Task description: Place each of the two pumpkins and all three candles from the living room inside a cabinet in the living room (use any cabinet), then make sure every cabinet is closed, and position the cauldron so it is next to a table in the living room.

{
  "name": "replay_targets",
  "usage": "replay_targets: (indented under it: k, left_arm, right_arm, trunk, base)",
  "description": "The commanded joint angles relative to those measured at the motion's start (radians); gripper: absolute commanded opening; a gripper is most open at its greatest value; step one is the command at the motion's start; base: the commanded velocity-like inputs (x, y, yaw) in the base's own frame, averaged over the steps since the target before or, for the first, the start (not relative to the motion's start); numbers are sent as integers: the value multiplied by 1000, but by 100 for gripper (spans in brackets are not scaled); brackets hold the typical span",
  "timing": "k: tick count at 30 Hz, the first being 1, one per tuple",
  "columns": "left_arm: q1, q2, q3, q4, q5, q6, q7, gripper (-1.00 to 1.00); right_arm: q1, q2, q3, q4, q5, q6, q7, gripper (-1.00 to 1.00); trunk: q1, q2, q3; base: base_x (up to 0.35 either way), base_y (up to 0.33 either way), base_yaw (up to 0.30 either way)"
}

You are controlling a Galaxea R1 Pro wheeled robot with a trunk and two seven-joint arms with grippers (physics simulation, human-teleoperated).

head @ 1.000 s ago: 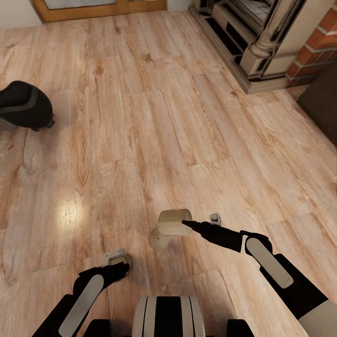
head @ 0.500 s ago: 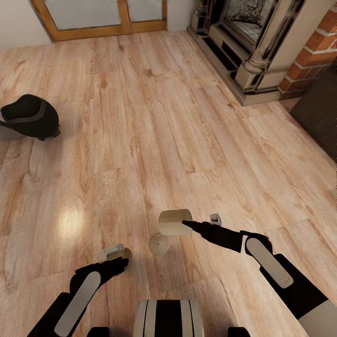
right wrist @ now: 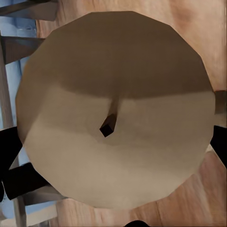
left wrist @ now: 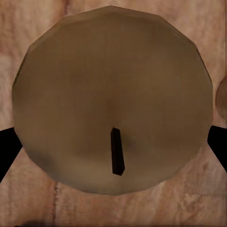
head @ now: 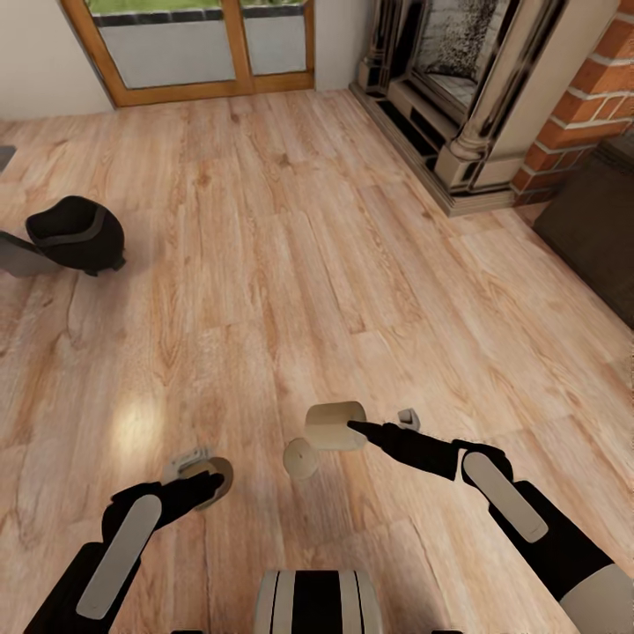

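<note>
— Carrying two at once, is it? What is the left hand clamped on

— A short squat grey-brown wax candle, pinched between the dark fingers low over the pale plank wood floor. From the left wrist camera its round top with the small dark wick sits square between the two black fingertips, one touching each side

— And the right hand

— Closed on a second squat beige-grey candle, held on its side, with its flat wick end facing back along the arm, as the right wrist camera shows. A third pale candle appears just below it; I cannot tell whether it lies on the floor

— Why hold them so low and close in

— My guess is that it keeps them steady while the base rolls toward a cabinet

— Where is the cabinet

— Likely the long dark-brown wood unit at the right edge, beside the brick fireplace with stone columns. The round black cauldron sits well apart, far left, touching a grey slab whose nature I cannot tell
</note>
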Motion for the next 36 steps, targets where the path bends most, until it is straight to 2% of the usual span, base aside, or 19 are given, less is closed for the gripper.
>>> replay_targets:
  k: [1, 9, 36]
  left_arm:
    - [-1, 1, -1, -4, 7, 4, 16, -100]
    - [0, 0, 2, -19, 7, 29, 16, -100]
    - [1, -3, -1, -20, 6, 32, 18, -100]
  right_arm:
    - [-1, 0, 1, 6, -4, 2, 1, -100]
    - [-1, 0, 1, 16, -5, 3, 1, -100]
    - [-1, -2, 0, 21, -12, 2, 7, -100]
  trunk:
    - [-1, 0, 3]
    - [-4, 2, 34]
    - [-16, 8, 140]
  base:
    - [-59, 9, 0]
    - [-113, 10, 0]
    - [-328, 74, -9]
